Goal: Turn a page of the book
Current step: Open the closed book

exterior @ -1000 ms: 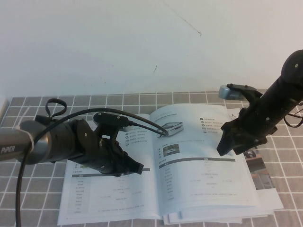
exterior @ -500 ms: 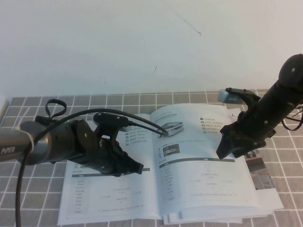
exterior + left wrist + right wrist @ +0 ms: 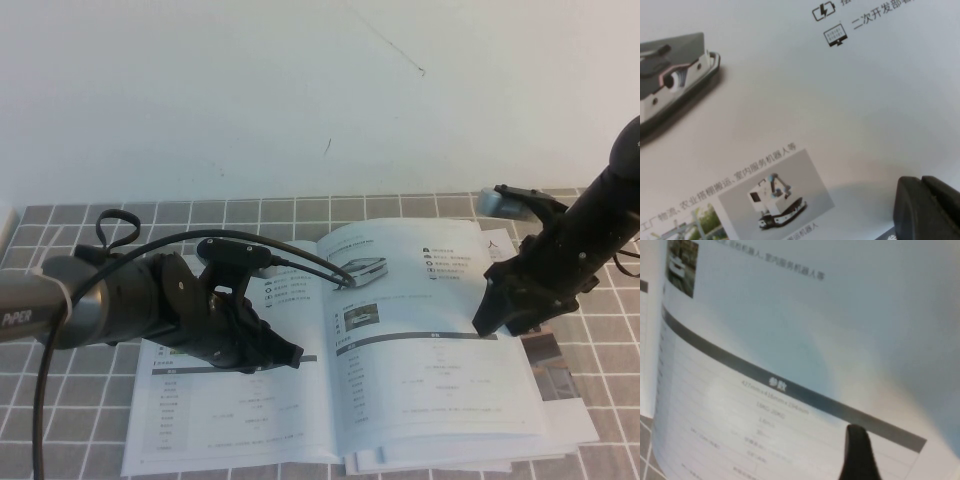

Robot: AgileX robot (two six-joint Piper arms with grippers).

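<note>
An open book [image 3: 330,400] lay flat on a grey-tiled surface [image 3: 60,420], filling the lower centre of the high view, with loose brochures [image 3: 560,385] poking out beneath its lower right corner. At centre left, the left gripper [image 3: 285,355] rested low on the left-hand sheet, its fingers together. At centre right, the right gripper [image 3: 490,320] hovered at the outer edge of the right-hand page [image 3: 430,350], its fingers open. That page, printed with a white flat vehicle [image 3: 362,270], lay unlifted, so the turn seemed barely begun. A plain white wall [image 3: 300,90] stood behind.
</note>
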